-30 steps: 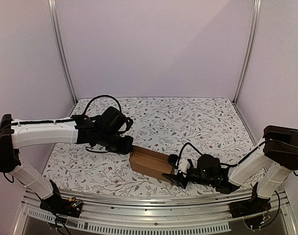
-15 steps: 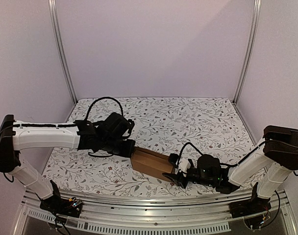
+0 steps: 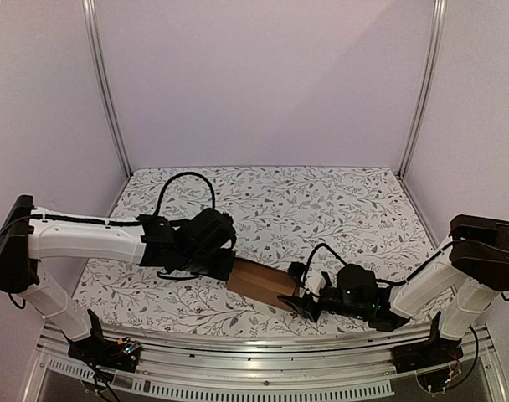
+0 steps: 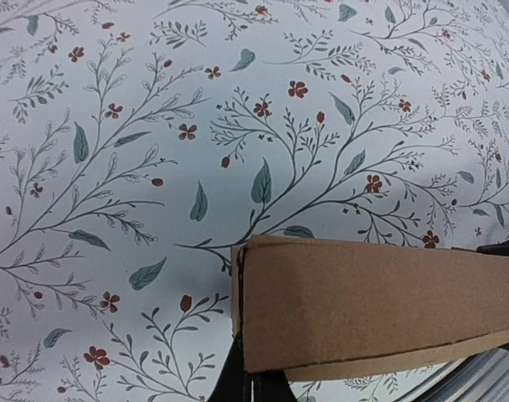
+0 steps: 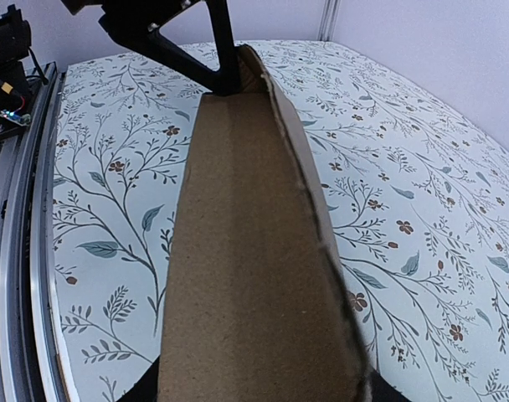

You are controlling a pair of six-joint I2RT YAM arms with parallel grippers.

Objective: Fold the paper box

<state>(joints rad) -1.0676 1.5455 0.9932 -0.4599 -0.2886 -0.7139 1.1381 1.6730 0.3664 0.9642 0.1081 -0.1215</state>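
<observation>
Flap-closing step, I'd say: right end effector [image 3: 301, 301] grips the plain brown cardboard box [image 3: 259, 283]; left end effector [image 3: 228, 269], pinched shut, should push its left end in.

The elongated brown cardboard paper box [image 3: 259, 283] is matt, uncoated board; close up its face looks finely grainy and fibrous, and its cut edges slightly rough. The white floral-printed table covering [image 3: 338, 201] is smooth and flat with a soft, low sheen; whether it is cloth, vinyl or paper cannot be told. The long white arm shells [image 3: 83, 237] are smooth plastic with a mild gloss, while the black wrist housings [image 3: 206, 239] are matt plastic. The looping black cables [image 3: 183, 180] look rubbery and faintly shiny. The silver frame posts [image 3: 104, 92] and silver near-edge rail [image 3: 238, 345] are satin-finished metal. The pale lilac walls [image 3: 263, 84] are evenly matt
</observation>
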